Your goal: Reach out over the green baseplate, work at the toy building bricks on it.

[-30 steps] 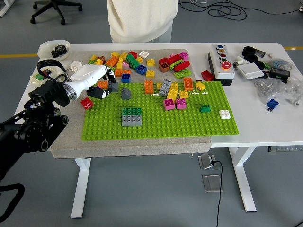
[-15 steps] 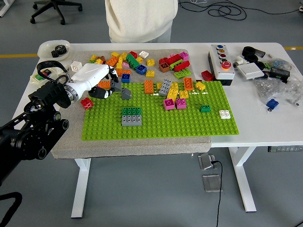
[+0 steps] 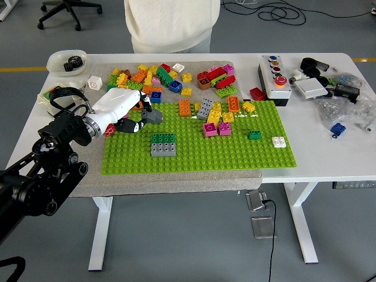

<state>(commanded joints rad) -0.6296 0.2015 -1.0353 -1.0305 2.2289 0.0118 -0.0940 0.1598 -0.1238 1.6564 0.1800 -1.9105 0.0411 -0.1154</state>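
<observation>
The left hand (image 3: 128,113) looks like it's pinching the gray brick (image 3: 154,116) at its fingertips, with the green baseplate (image 3: 200,154) stretching out right of it.

Grey floor (image 3: 176,235) — white table (image 3: 329,158)

The person (image 3: 170,23) is cut off above the waist, and the left hand (image 3: 120,108) covers bricks beneath it.

High head view — facing down, forward.
</observation>
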